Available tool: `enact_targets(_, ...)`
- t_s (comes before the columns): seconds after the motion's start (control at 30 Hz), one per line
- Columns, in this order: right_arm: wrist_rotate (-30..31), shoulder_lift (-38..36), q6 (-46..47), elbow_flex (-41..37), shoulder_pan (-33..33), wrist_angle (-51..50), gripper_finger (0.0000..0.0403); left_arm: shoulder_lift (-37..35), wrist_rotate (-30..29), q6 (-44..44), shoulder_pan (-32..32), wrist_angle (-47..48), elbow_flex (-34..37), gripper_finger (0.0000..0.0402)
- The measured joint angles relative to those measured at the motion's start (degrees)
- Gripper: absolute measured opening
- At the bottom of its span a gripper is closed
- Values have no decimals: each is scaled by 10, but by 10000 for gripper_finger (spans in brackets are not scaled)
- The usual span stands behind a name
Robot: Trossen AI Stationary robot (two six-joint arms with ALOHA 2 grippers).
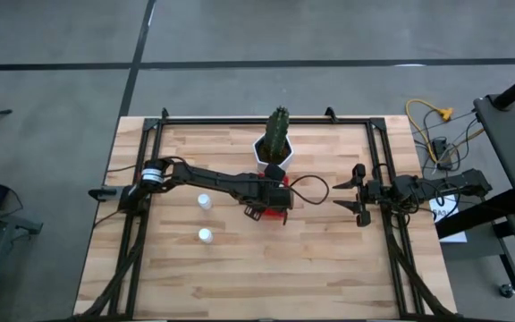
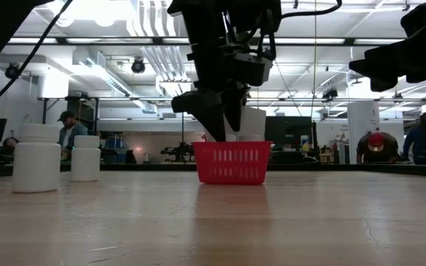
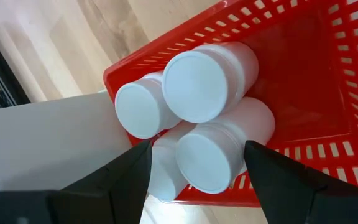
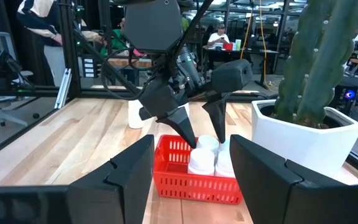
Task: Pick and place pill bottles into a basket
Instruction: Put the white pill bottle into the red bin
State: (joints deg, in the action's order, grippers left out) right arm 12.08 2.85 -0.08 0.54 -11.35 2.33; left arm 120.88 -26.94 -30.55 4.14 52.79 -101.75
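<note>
From above, our left gripper (image 1: pixel 259 212) hangs over the red basket (image 1: pixel 278 213) in the middle of the table. Two pill bottles (image 1: pixel 204 202) stand upright on the wood to its left, well apart from it. Our left arm is much nearer to them than the right gripper (image 1: pixel 361 199), which waits open at the right edge.

From table height, the left fingers point down just above the basket rim.

From the left wrist, the fingers are open and hold nothing; four bottles lie inside the basket.
</note>
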Motion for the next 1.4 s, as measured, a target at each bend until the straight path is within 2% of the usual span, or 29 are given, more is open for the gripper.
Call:
enact_targets(0.63, 0, 0, 10, 0, 0, 0, 201, -8, 0, 5, 13, 3, -2, 238)
enact_targets(0.83, 0, 0, 10, 0, 0, 0, 201, -15, 0, 5, 30, 36, -9, 238)
enact_targets(1.17, -1, 8, 9, 1, 0, -1, 201, -106, -3, 88, 79, 108, 4, 238)
enact_targets(1.4, 0, 9, 12, 1, 0, 0, 201, -183, 42, 121, 95, 110, 53, 238)
